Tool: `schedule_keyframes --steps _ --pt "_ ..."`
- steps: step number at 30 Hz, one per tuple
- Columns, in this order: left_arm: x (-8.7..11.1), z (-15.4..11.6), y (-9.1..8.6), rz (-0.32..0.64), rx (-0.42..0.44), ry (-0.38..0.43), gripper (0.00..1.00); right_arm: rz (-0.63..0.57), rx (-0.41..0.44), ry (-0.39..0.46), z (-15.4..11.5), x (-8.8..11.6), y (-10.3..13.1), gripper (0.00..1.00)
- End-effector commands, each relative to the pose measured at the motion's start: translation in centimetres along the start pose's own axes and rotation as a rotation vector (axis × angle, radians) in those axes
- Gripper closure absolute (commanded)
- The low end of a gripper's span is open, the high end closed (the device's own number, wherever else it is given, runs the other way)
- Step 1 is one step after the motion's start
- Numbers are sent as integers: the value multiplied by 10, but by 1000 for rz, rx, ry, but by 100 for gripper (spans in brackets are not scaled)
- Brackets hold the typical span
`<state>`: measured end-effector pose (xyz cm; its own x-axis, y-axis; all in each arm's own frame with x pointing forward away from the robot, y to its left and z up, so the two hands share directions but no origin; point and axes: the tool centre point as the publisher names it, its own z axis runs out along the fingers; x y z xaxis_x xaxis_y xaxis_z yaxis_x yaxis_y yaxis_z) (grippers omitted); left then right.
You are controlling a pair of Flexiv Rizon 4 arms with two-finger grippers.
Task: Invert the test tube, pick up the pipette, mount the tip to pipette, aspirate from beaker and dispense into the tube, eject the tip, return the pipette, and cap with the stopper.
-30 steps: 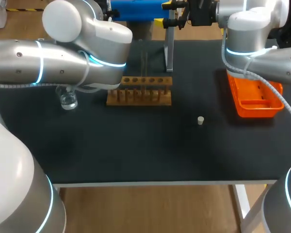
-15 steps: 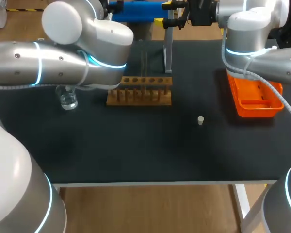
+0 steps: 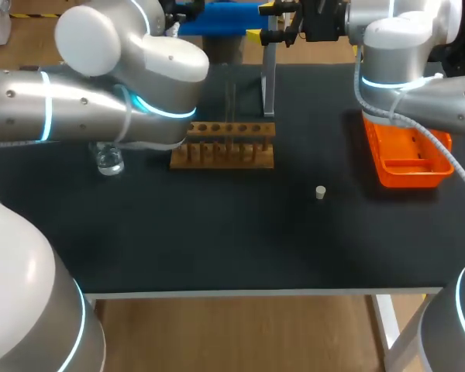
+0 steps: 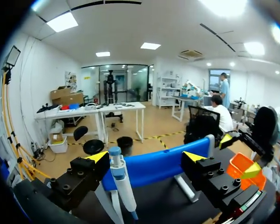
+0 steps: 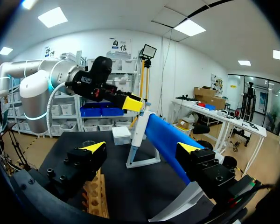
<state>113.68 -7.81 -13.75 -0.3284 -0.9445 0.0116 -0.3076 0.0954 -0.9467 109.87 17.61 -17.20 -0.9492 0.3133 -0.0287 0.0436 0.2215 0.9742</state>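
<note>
Pipette [image 4: 121, 179] hangs on the stand [image 3: 269, 85] behind the wooden rack [image 3: 225, 145], between the left claw's [image 4: 146, 157] wide-spread fingers, nearer one of them and not gripped. The right claw [image 5: 141, 148], also behind the rack, gapes wide and holds nothing. The stopper [image 3: 320, 192] lies on the worktop [image 3: 217, 240] in front of the rack and to its right.

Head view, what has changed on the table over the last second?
The left arm swung its big elbow joint a little toward the view's left. Nothing was taken hold of or let go. The right arm, beaker, wooden rack, stopper and orange tray stayed where they were.
</note>
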Motion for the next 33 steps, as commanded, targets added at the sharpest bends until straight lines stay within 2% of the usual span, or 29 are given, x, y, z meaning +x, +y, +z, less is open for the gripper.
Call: schedule_keyframes --steps 1,2,3,6,8,10,11,17,22,28,33 --pt "-10 -40 -4 77 -11 277 0 0 2 1 -1 0 0 0" --pt "-9 -45 -3 90 -16 324 0 0 2 1 -1 0 0 0" --pt "-8 -50 -2 114 -43 327 0 0 2 1 -1 0 0 0" --pt "-5 -65 0 169 -60 411 0 0 2 1 -1 0 0 0" --pt "-2 -76 3 203 -46 501 0 0 2 1 -1 0 0 0" --pt "2 -84 5 249 -63 543 0 0 2 1 -1 0 0 0" --pt "5 -88 7 272 -56 593 0 0 2 1 -1 0 0 0" --pt "17 -102 23 362 -72 709 0 0 2 1 -1 0 0 0" --pt "29 -108 43 405 -74 786 0 0 2 1 -1 0 0 0" --pt "42 -109 66 414 -90 868 0 0 2 1 -1 0 0 0" --pt "50 -110 79 423 -95 886 0 0 2 1 -1 0 0 0"
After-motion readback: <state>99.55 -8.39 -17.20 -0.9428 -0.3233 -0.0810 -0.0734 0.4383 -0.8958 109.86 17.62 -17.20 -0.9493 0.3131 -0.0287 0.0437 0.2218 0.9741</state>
